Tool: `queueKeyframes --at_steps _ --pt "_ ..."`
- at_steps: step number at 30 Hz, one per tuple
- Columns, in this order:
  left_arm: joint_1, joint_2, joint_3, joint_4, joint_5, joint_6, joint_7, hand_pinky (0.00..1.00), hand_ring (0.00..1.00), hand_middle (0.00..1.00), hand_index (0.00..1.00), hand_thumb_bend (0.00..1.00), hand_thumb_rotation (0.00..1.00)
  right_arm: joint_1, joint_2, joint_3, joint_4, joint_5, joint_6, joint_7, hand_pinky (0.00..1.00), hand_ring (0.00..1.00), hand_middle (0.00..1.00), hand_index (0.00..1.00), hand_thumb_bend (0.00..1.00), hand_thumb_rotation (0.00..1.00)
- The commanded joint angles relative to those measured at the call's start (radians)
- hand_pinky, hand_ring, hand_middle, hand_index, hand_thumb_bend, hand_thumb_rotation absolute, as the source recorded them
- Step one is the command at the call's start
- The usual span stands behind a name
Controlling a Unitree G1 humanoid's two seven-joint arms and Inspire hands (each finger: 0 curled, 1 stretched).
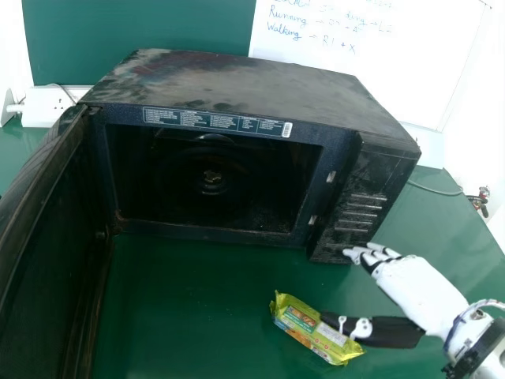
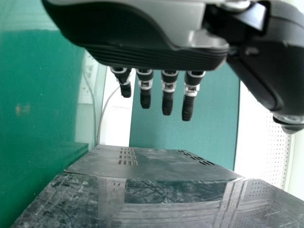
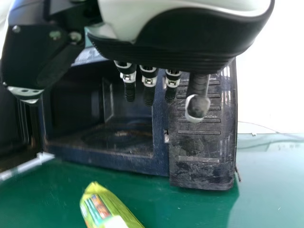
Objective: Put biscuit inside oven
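**Biscuit packet seen lying outside the open oven**

Nearest in the head view, the green and yellow biscuit packet was seen flat on the green table at five o'clock, its long side angled from ten towards four. It was placed in front of the oven, outside the cavity.

At four o'clock the right hand was held, its fingers spread and pointed towards the oven's lower corner. The packet's near end was partly covered by the thumb; whether it was touched could not be told. Nothing was gripped.

Between eight and nine o'clock the door was swung wide open. Towards twelve the oven was set at a slant, its dusty top exposed and a small hub visible inside. In the left wrist view, the left hand was held to the left of the oven with its fingers extended, slightly apart and empty.

Farther off, a wall socket was seen at ten o'clock, and a whiteboard with handwriting at one.
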Motion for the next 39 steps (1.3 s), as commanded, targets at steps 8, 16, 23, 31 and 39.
queueKeyframes --at_steps 8,16,23,31,39 --pt "0.028 -0.001 0.002 -0.043 0.014 -0.009 0.013 1.00 0.91 0.94 0.95 1.00 0.97 0.015 -0.021 0.033 -0.023 -0.138 -0.054 0.032 0.00 1.00 0.99 1.00 0.88 0.97" --pt "0.033 -0.001 0.003 -0.048 0.017 -0.011 0.015 1.00 0.90 0.93 0.94 1.00 0.99 0.024 0.022 0.049 -0.025 -0.235 -0.111 -0.012 0.00 1.00 0.99 1.00 0.88 0.97" --pt "0.032 0.000 0.003 -0.045 0.019 -0.014 0.021 1.00 0.91 0.93 0.94 1.00 0.98 0.036 0.057 0.077 -0.032 -0.335 -0.139 -0.052 0.00 1.00 0.99 1.00 0.89 0.97" --pt "0.032 -0.003 0.002 -0.045 0.024 -0.016 0.025 1.00 0.90 0.92 0.95 1.00 1.00 0.024 0.075 0.135 0.001 -0.411 -0.187 -0.112 0.00 1.00 0.99 1.00 0.89 0.96" --pt "0.033 -0.004 -0.001 -0.053 0.027 -0.014 0.028 1.00 0.91 0.93 0.94 1.00 1.00 0.035 0.107 0.166 0.011 -0.459 -0.200 -0.155 0.00 1.00 0.98 1.00 0.89 0.95"
